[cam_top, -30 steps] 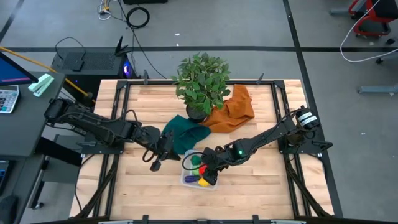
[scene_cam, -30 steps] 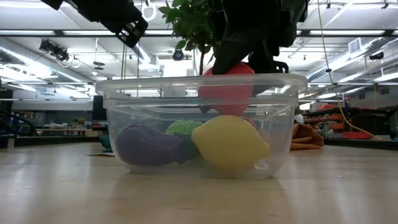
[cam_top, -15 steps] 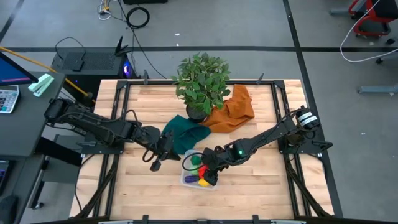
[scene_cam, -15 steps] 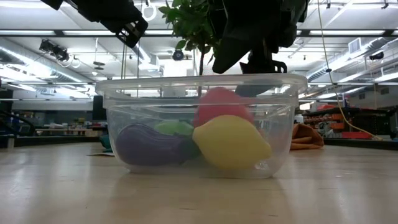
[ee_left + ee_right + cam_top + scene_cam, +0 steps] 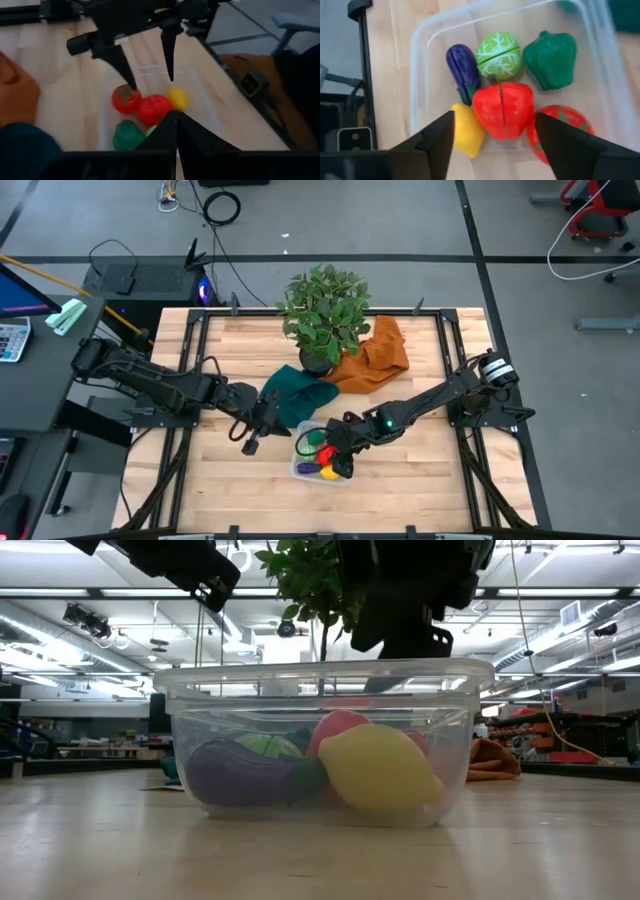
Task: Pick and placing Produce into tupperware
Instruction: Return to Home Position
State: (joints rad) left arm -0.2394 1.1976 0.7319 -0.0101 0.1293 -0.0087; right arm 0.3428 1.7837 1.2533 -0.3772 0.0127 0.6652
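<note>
Tupperware (image 5: 299, 470) is found at lower centre of the high view, just below the green cloth (image 5: 300, 395). Packed inside: eggplant (image 5: 462, 67), cabbage (image 5: 499, 56), green pepper (image 5: 550, 60), apple (image 5: 502, 109), tomato (image 5: 560, 132), lemon (image 5: 466, 131). Right gripper (image 5: 494, 116) is hung directly above, claw wide, nothing gripped, so it is judged clear to retreat. Left gripper (image 5: 250, 446) is parked to the tupperware's left, claw closed, empty.

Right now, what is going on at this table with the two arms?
The packing looks finished. The clear tupperware holds six toy pieces: an eggplant, a cabbage, a green pepper, an apple, a tomato and a lemon. The right claw hangs open just above them and holds nothing. The left claw waits beside the tupperware, shut and empty.
</note>
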